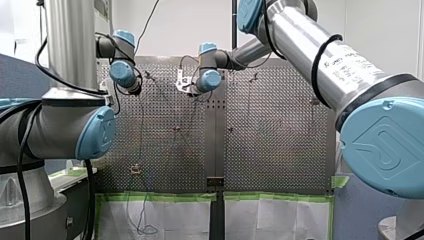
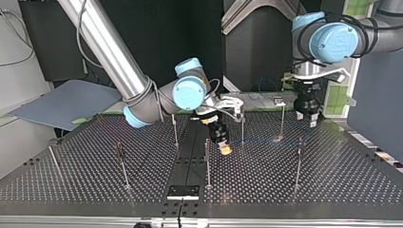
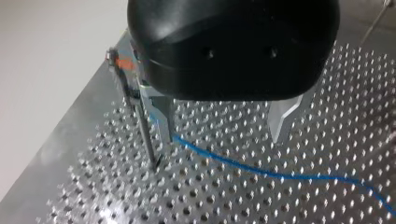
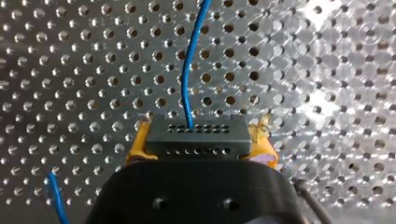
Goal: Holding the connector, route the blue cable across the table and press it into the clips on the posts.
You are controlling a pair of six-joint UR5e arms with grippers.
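With my right end effector [image 4: 201,137] clamped on the connector [image 4: 198,142] and the blue cable [image 4: 187,79] trailing across the counter [image 4: 327,70], I should hold it taut while my left end effector [image 3: 223,123], fingers [image 3: 281,119] apart and seemingly straddling it beside a post [image 3: 144,135], steers it in.
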